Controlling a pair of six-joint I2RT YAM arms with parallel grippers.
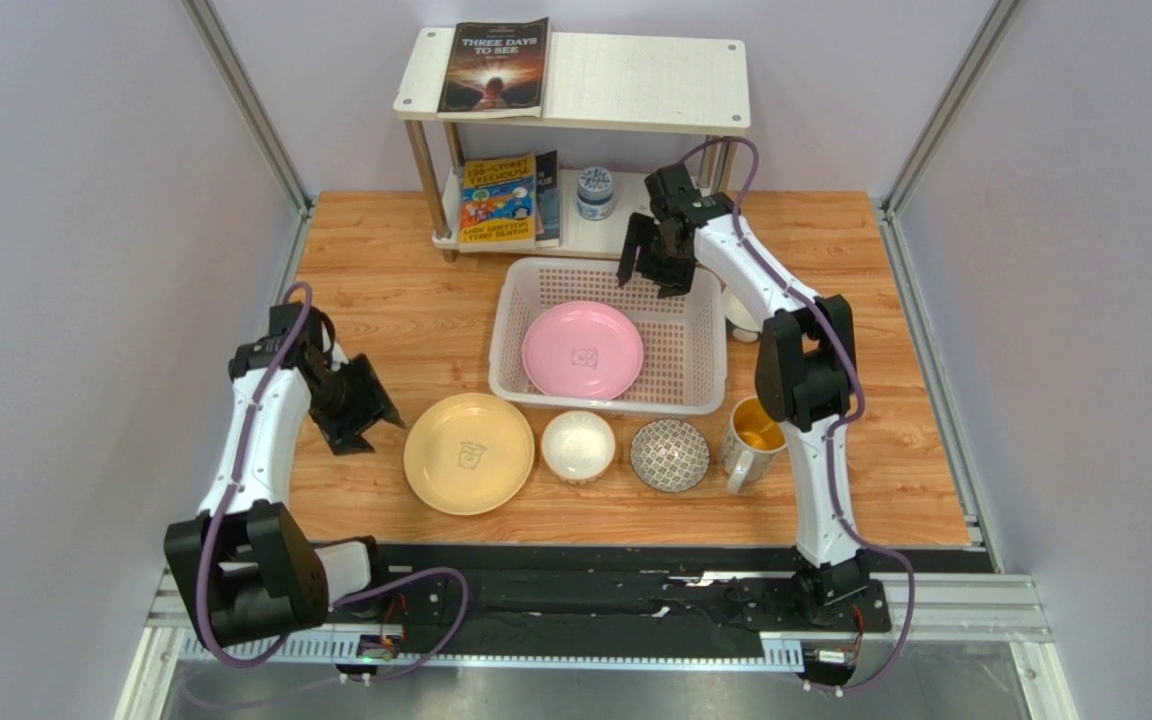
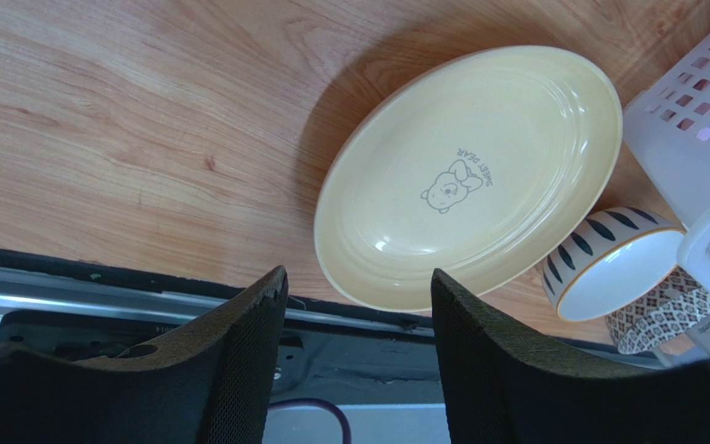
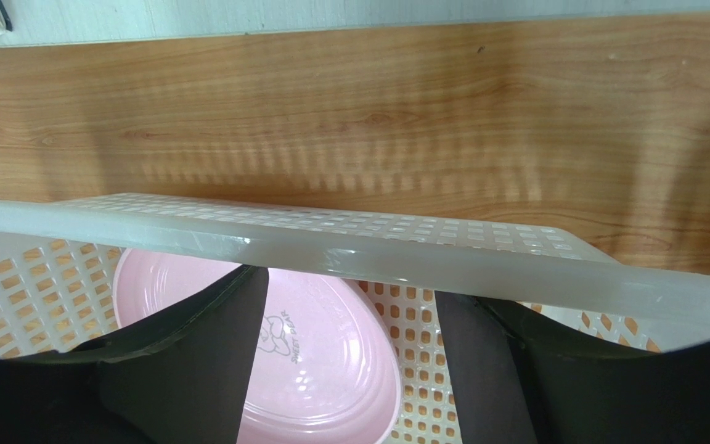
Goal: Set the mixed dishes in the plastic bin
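The whitish mesh plastic bin sits mid-table with the pink plate inside it. In front of it stand, left to right, the pale yellow plate, a white bowl, the grey patterned bowl and the yellow-lined mug. My left gripper is open beside the yellow plate, empty. My right gripper is at the bin's far right corner. Its jaws stand apart, the tips are just inside the bin's rim, and the pink plate lies below.
A white two-tier shelf at the back holds books and a blue-and-white jar. A white object is partly hidden behind my right arm. A black rail runs along the near edge. Walls close in on both sides.
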